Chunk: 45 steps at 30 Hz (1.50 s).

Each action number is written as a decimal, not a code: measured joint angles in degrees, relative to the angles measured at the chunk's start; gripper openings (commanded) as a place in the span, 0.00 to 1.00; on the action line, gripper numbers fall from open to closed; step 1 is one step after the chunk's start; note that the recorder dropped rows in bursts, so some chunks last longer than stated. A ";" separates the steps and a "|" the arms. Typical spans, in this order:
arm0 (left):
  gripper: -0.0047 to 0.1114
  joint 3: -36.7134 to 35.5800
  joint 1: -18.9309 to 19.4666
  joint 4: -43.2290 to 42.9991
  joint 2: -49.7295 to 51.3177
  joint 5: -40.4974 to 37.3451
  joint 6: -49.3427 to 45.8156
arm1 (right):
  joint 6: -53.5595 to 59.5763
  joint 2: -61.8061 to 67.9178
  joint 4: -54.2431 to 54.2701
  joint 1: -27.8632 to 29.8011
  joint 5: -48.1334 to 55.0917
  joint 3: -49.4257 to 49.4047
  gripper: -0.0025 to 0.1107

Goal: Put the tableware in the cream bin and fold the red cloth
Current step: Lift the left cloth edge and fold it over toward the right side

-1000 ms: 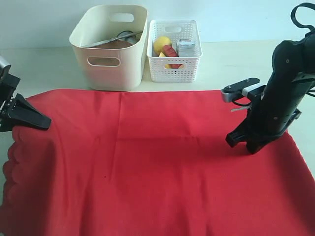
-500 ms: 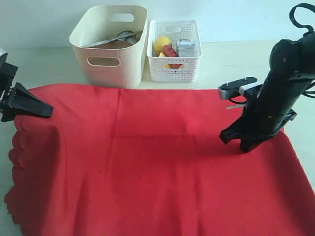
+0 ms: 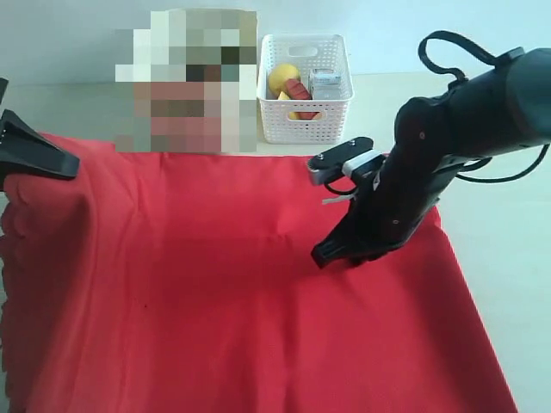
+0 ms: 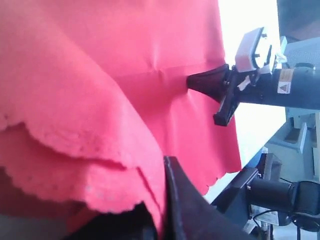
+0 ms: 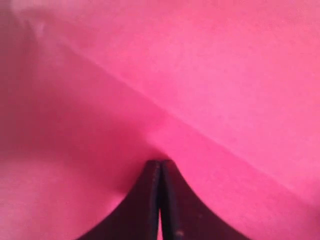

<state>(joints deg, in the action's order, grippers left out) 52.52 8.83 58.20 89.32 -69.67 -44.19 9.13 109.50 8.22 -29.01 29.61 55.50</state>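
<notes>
Red cloth (image 3: 215,284) covers most of the pale table (image 3: 508,249) and lies in front of the cream bin (image 3: 189,82). The bin is blurred, so its contents cannot be made out. The cloth's far left corner is raised off the surface, pinched in the left gripper (image 3: 74,166), whose jaws are closed narrow on the fabric. In the left wrist view the scalloped edge (image 4: 60,145) hangs in loose layers beside those jaws. Right of the cloth's middle, the right gripper (image 3: 321,258) points down with its jaws shut on nothing and pressing down on the fabric, and creases run out from the tips. Behind the cloth, just beside the bin, stands a white lattice basket (image 3: 306,116) holding food.
</notes>
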 measured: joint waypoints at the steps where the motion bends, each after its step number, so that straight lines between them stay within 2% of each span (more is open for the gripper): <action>1: 0.04 0.00 -0.88 0.12 -0.45 0.00 0.35 | -0.13 0.09 0.20 -0.75 -0.10 0.24 0.02; 3: 0.04 0.15 -3.91 0.78 -0.99 0.00 1.65 | -0.26 0.34 1.62 -2.62 -0.18 0.99 0.02; 6: 0.04 2.41 -10.81 2.73 -1.11 0.00 3.58 | -0.26 0.45 2.95 -4.44 -0.04 2.36 0.02; 9: 0.04 4.30 -14.60 6.11 -1.11 0.00 3.95 | -0.26 0.45 2.76 -4.44 1.24 3.29 0.02; 13: 0.04 8.17 -20.67 10.88 -0.45 0.00 5.32 | -5.04 -3.80 -4.76 -4.34 7.57 6.80 0.02; 15: 0.04 8.96 -22.05 11.16 0.43 0.00 5.82 | -9.69 -6.89 -10.20 -3.48 10.36 8.29 0.02; 18: 0.04 10.11 -24.82 11.90 3.25 0.00 6.37 | -15.39 -10.96 -19.53 0.77 17.75 10.71 0.02; 22: 0.04 11.82 -27.84 13.29 5.89 0.00 6.37 | -16.56 -11.72 -22.83 5.57 22.84 11.36 0.02; 27: 0.04 18.94 -33.80 19.08 13.27 0.00 6.72 | -16.79 -11.60 -23.36 12.91 26.62 11.36 0.02; 32: 0.04 25.25 -38.94 22.95 23.33 1.66 6.50 | -16.56 -9.21 -23.57 14.84 26.30 11.36 0.02; 39: 0.04 31.49 -42.01 30.90 36.13 6.49 -0.09 | -16.45 -4.87 -23.97 14.84 24.41 11.36 0.02; 43: 0.18 34.19 -43.14 32.50 41.72 9.77 -3.17 | -16.57 -4.45 -24.37 14.84 22.56 11.36 0.02; 45: 0.28 35.01 -43.41 32.58 43.32 10.20 -3.83 | -16.65 -4.45 -24.37 14.84 22.15 11.36 0.02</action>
<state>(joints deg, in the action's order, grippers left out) 87.52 -34.59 90.78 132.64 -59.47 -48.02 -7.52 105.05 -16.15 -14.17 51.76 66.86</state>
